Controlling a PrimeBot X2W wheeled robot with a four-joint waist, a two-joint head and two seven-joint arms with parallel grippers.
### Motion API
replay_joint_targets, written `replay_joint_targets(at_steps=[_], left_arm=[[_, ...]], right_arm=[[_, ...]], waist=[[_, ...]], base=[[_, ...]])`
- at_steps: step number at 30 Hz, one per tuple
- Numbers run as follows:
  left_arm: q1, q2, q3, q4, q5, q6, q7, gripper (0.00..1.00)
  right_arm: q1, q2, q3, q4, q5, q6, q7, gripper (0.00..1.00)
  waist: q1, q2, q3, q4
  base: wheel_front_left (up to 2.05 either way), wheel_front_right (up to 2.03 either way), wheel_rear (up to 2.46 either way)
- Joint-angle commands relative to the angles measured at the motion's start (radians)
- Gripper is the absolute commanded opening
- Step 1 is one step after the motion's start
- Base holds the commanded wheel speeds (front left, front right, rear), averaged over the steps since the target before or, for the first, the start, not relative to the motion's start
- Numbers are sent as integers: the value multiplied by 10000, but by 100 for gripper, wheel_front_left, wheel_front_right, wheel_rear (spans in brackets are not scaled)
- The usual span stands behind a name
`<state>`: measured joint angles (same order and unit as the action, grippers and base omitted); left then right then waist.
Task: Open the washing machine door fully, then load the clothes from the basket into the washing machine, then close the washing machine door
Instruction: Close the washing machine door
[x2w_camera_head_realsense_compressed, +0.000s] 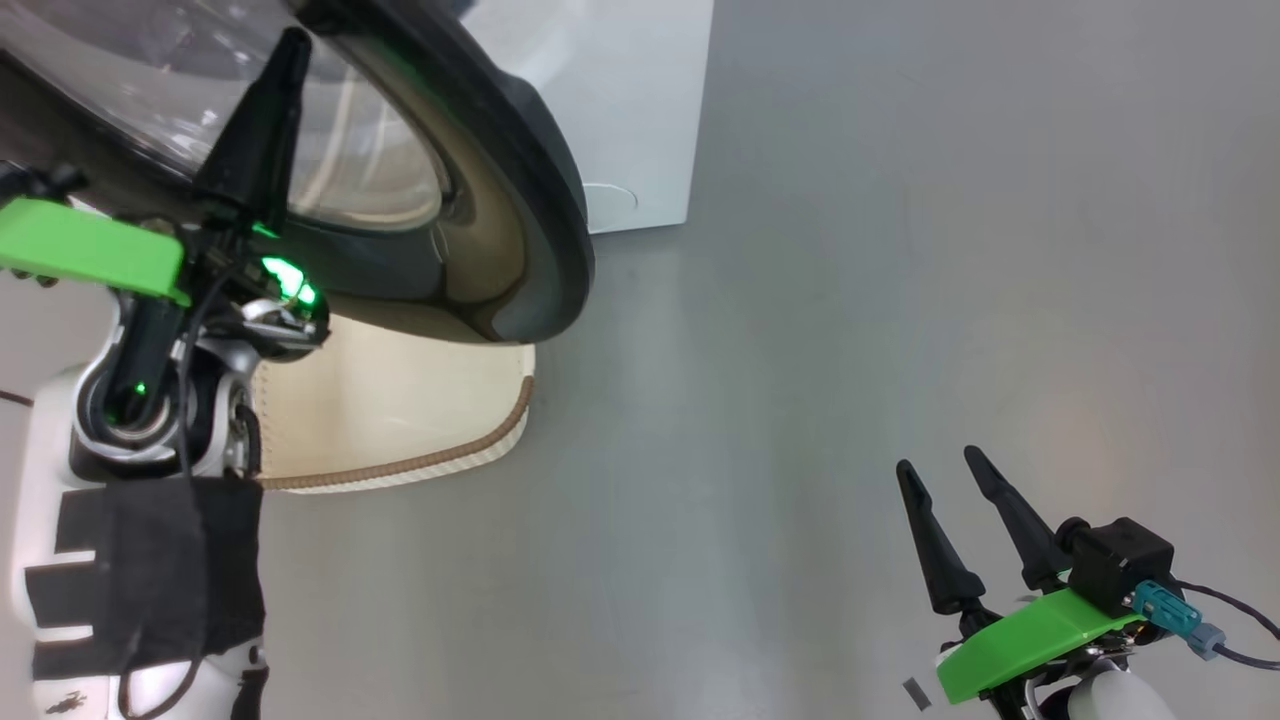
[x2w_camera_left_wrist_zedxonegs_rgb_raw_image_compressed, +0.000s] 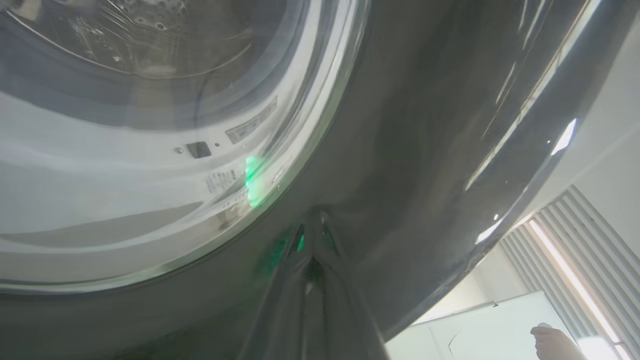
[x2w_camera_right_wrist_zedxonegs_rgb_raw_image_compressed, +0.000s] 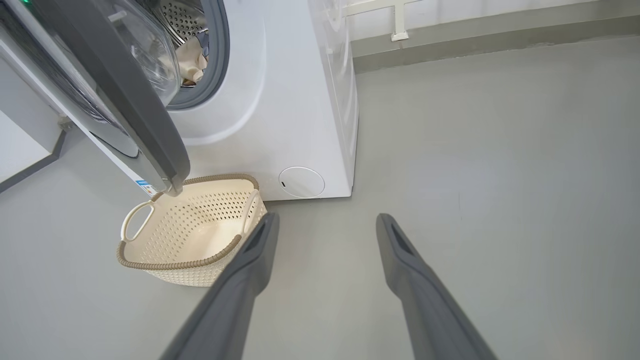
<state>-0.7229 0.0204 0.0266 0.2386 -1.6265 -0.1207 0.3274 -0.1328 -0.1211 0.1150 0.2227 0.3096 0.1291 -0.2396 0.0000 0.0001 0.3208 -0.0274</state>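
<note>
Door (x2w_camera_right_wrist_zedxonegs_rgb_raw_image_compressed: 125, 100) of your washing machine (x2w_camera_right_wrist_zedxonegs_rgb_raw_image_compressed: 300, 100) stands partly open above the basket (x2w_camera_right_wrist_zedxonegs_rgb_raw_image_compressed: 190, 260); clothes (x2w_camera_right_wrist_zedxonegs_rgb_raw_image_compressed: 192, 62) lie inside the drum (x2w_camera_right_wrist_zedxonegs_rgb_raw_image_compressed: 180, 15). Your left claw (x2w_camera_left_wrist_zedxonegs_rgb_raw_image_compressed: 312, 257), its 2 fingers (x2w_camera_left_wrist_zedxonegs_rgb_raw_image_compressed: 285, 310) pressed together, touches the door's black ring. Your right claw (x2w_camera_right_wrist_zedxonegs_rgb_raw_image_compressed: 325, 220) hangs spread over the floor (x2w_camera_right_wrist_zedxonegs_rgb_raw_image_compressed: 500, 150).

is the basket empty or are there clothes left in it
Empty: the basket shows bare perforated walls and floor; the clothes lie inside the washing machine.
</note>
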Motion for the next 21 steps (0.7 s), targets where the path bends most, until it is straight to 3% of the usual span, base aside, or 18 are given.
replay_joint_targets(at_steps=[1,13,17,18,20,21], left_arm=[[-73,299,360,-256,131,-99,-126,0],[811,371,722,-495,784,-99,-929,0],[1252,608,527,-805,1463,-99,-1406,0],[1380,674,453,-916,1660,-99,-1591,4],[1687,873,204,-1147,2093,-99,-1910,47],[1846,994,63,-1230,2356,-99,-2130,100]], right_arm=[[-100,5,207,-157,-22,16,-105,100],[160,-41,260,6,62,16,-143,100],[303,-44,279,51,107,16,-149,100],[339,-43,282,55,118,16,-150,100],[419,-49,276,56,141,16,-154,100],[463,-53,273,58,152,16,-155,100]], waist=[[0,-1,-148,163],[0,-1,-1035,712],[0,-1,-1345,830],[0,-1,-1416,846],[0,-1,-1546,879],[0,-1,-1610,892]], base=[[0,0,0],[0,0,0],[0,0,0],[0,0,0],[0,0,0],[0,0,0]])
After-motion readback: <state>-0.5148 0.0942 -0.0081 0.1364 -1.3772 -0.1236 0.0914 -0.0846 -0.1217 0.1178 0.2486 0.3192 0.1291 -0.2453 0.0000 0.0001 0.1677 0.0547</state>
